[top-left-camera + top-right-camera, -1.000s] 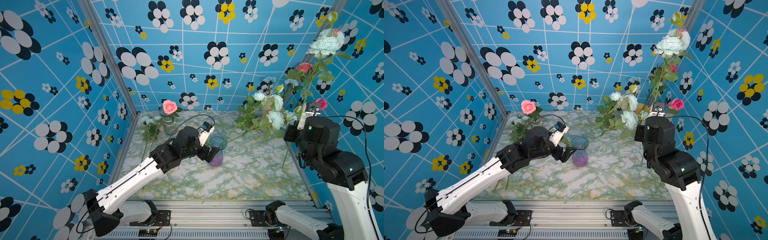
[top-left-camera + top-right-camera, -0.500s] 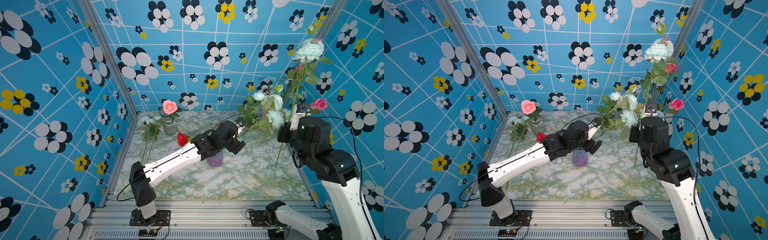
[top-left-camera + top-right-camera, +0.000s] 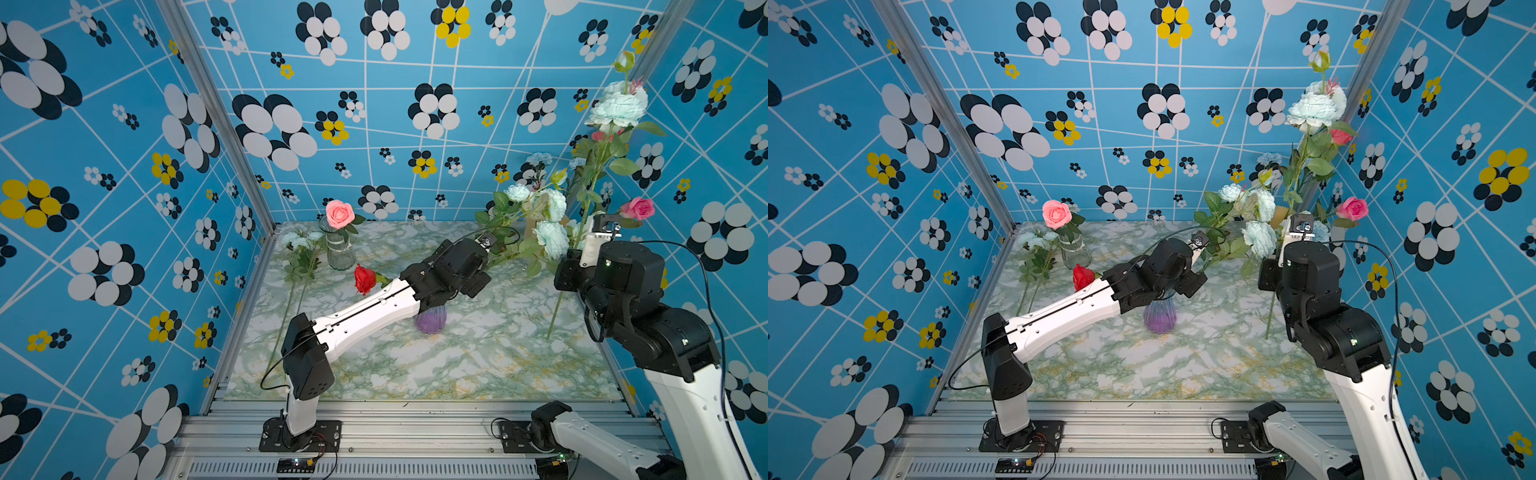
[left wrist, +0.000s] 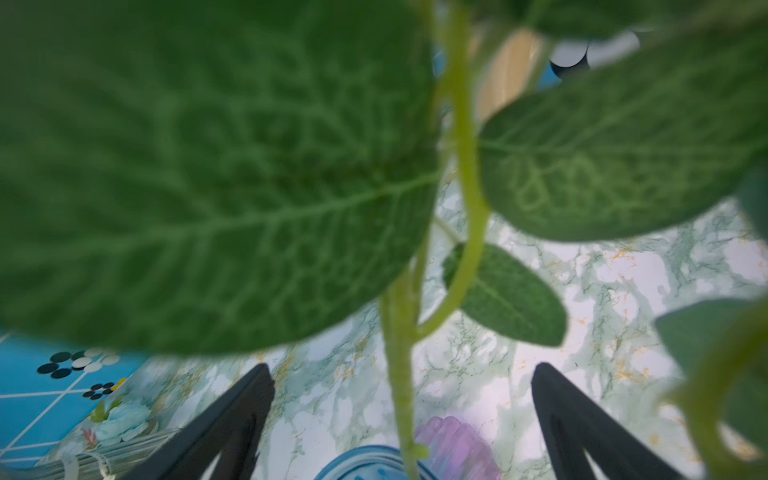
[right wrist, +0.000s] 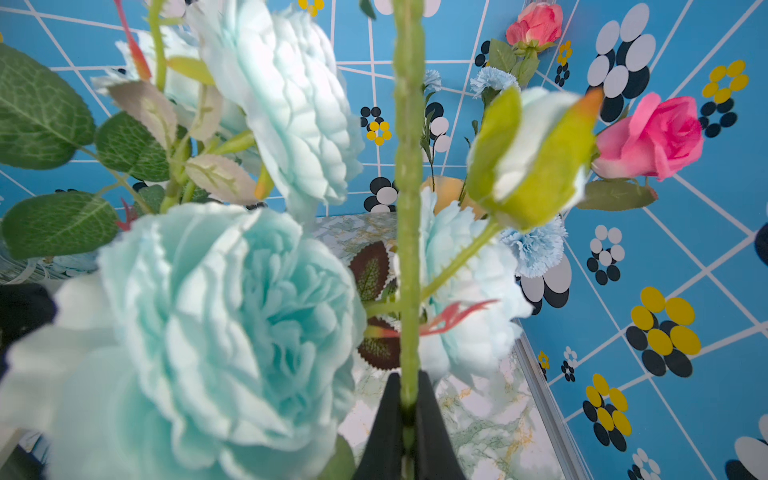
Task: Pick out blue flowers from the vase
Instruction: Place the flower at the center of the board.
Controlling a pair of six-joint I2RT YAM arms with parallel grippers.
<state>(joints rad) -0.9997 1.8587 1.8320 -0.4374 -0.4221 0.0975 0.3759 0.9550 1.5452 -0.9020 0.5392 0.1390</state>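
The vase [image 3: 430,321] [image 3: 1160,319] is purple-blue glass at the table's middle, and its rim [image 4: 365,461] shows in the left wrist view. Pale blue flowers [image 3: 550,237] [image 3: 1260,239] lean out of it toward the back right. Above the vase my left gripper [image 4: 401,370] [image 3: 471,276] is open, one green stem [image 4: 399,395] passing between its fingers untouched. My right gripper [image 5: 408,382] [image 3: 571,270] is shut on the stem [image 5: 409,249] of another blue flower. That flower's bloom [image 3: 619,106] [image 3: 1312,109] is high at the right wall, and its stem end [image 3: 552,328] hangs free.
A pink rose [image 3: 340,214] stands in a clear glass vase [image 3: 341,253] at the back left. Blue flowers [image 3: 300,241] lie on the table beside it. A red rose [image 3: 365,279] shows behind my left arm. Another pink rose [image 3: 638,208] hangs near the right wall.
My left arm has swung from the vase's left side to over it, among the leaning stems. My right gripper has shifted a little left with its flower.
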